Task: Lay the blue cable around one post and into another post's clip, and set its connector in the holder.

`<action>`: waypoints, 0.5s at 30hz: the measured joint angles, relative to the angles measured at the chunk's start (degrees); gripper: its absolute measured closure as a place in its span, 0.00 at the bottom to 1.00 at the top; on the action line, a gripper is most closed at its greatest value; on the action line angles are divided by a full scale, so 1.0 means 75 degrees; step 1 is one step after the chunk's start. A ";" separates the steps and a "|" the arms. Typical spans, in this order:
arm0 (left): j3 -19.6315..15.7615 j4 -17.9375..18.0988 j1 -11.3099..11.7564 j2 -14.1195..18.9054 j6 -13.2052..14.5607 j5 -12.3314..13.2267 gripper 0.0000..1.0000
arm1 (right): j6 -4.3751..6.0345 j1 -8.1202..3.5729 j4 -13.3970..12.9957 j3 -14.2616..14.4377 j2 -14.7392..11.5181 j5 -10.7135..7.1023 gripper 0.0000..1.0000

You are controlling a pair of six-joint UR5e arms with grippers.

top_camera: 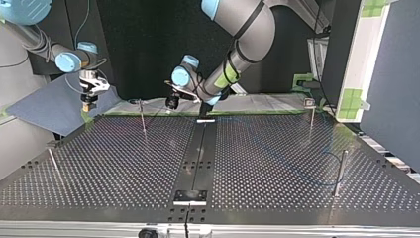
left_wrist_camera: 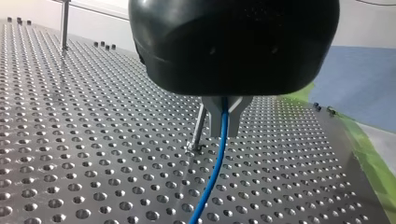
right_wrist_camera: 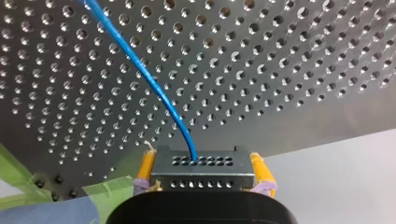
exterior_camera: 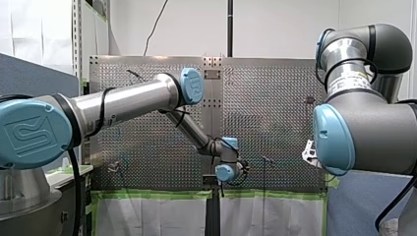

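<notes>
Two jaws hold one thin blue cable [left_wrist_camera: 216, 165]: my left jaws, pinched shut on it just beside a slim metal post [left_wrist_camera: 200, 127]; my right jaws, clamped on its black block connector [right_wrist_camera: 202, 168], farther from that post. Too much tension could slip it free.

At the lower left of the front view, the big blue joint cap [exterior_camera: 29, 132] on my left arm [exterior_camera: 123, 101] is showing an embossed maker's emblem inside a rounded square, two curled strokes that are looking like a stylised UR. The smaller blue elbow cap [exterior_camera: 193, 86], left of centre in the upper half of the frame, is carrying the same emblem. At the upper right, a white label [exterior_camera: 346, 81] is wrapping round my right arm [exterior_camera: 373, 128]; its dark print is coming out too small to read.
</notes>
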 joint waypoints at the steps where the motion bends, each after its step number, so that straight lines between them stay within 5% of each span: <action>1: 0.0015 -0.0001 -0.0001 -0.0001 -0.0007 0.0007 1.00 | 0.0000 0.0008 0.0001 -0.0030 0.0005 0.0000 1.00; 15: 0.0088 -0.0026 0.0035 -0.0004 -0.0106 0.0050 1.00 | 0.0000 0.0052 0.0041 -0.0275 0.0031 0.0056 1.00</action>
